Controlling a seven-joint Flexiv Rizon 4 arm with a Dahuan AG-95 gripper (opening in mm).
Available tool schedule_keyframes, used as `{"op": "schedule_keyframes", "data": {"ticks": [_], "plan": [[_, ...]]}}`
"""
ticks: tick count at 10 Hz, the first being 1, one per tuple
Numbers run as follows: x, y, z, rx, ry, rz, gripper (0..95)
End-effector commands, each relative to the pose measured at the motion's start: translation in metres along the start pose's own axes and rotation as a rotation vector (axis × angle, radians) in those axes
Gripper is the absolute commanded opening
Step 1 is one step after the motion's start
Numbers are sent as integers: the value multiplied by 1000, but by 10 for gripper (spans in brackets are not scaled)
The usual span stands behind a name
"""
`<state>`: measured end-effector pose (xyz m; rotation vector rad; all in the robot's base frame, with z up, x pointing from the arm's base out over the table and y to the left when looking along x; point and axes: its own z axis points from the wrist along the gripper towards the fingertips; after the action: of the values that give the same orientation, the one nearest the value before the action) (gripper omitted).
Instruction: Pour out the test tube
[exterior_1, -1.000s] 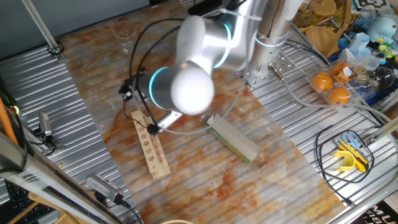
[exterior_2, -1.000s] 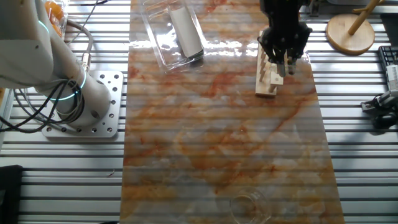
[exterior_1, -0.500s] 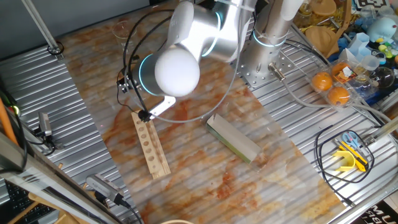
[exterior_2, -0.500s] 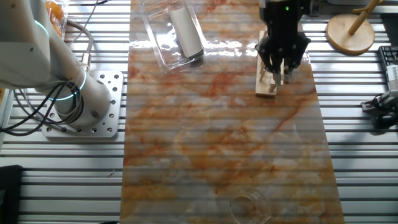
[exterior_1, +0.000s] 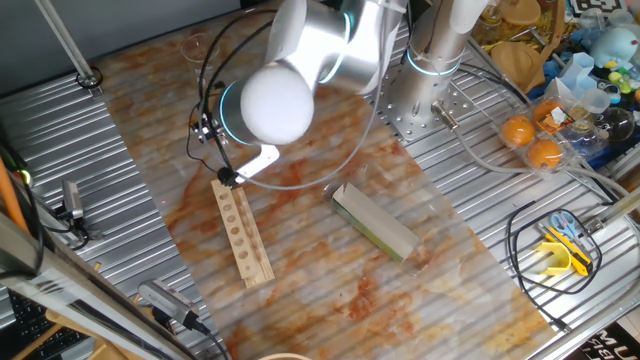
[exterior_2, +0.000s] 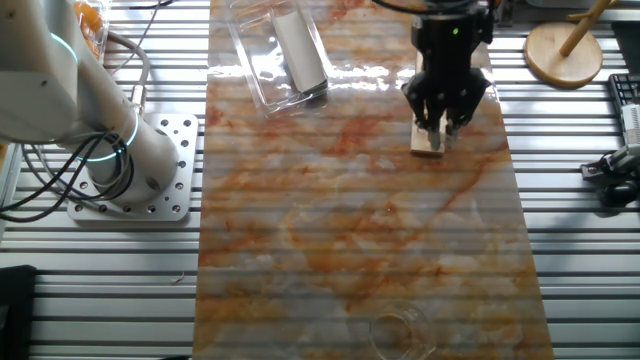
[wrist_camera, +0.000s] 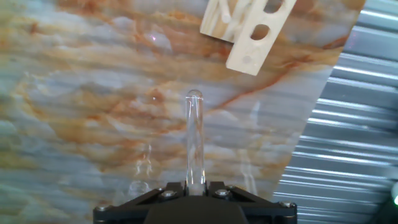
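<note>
Clear glass test tube (wrist_camera: 194, 140), slim and round-ended, clamped at its open end in the black pincer (wrist_camera: 194, 186) and sticking straight out along the fingers, free of the surface. Clenched on the tube, then, with both black fingers pressed against its sides in the hand view. Below, a worktop (exterior_2: 350, 200) of glossy marbled sheet, orange and grey veined, ribbed by reflections, flanked by corrugated metal panels (exterior_1: 70, 150). Pale wooden rack (exterior_1: 242, 232), a long flat block with a row of round holes, lying on the marbled sheet just beneath the pincer; in the other fixed view partly hidden behind the fingers, only its near end (exterior_2: 428, 143) showing. Well apart at the far end of the sheet, a clear glass beaker (exterior_2: 402, 331), faint and nearly see-through. Grey-green rectangular block in a clear plastic box (exterior_1: 375, 222) beside the rack. On the cluttered side, two oranges (exterior_1: 532, 141) in clear packaging, a yellow tool (exterior_1: 562, 255) with looped black cable. Bulky white arm joint (exterior_1: 268, 102) with a cyan ring blocking much of one fixed view, pincer itself hidden there
</note>
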<state>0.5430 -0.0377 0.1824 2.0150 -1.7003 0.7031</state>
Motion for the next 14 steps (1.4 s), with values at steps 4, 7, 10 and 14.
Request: {"op": "schedule_keyframes", "data": {"ticks": [4,7,10,14], "plan": [[2,5,3,13,-41,36,0],[2,5,3,-35,-49,101,0],[2,5,3,-33,-70,78,0],[31,16,16,-30,-117,40,0]]}}
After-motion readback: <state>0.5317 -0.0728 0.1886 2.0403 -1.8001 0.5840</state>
